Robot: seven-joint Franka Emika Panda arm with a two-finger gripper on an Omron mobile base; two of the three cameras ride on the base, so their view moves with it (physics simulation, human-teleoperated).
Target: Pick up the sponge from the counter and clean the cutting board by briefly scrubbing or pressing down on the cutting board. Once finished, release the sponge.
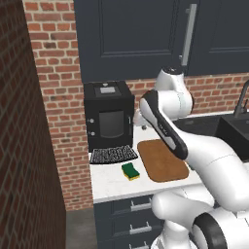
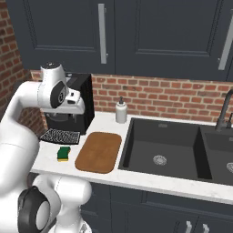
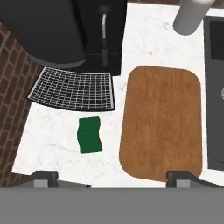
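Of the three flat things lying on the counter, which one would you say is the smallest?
The sponge, green-topped; the black ribbed mat and the wooden cutting board are both far larger.

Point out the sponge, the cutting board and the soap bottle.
sponge [image 3: 90, 135], hand view, middle of its green top.
cutting board [image 3: 162, 122], hand view, centre of the bare wood.
soap bottle [image 2: 121, 112], right base view, middle of its white body.

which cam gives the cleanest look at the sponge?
Hand view: it looks straight down on the sponge, whole green top unobstructed, lying on the counter between the ribbed mat and the cutting board. Both base views show it small and oblique, with the yellow base visible.
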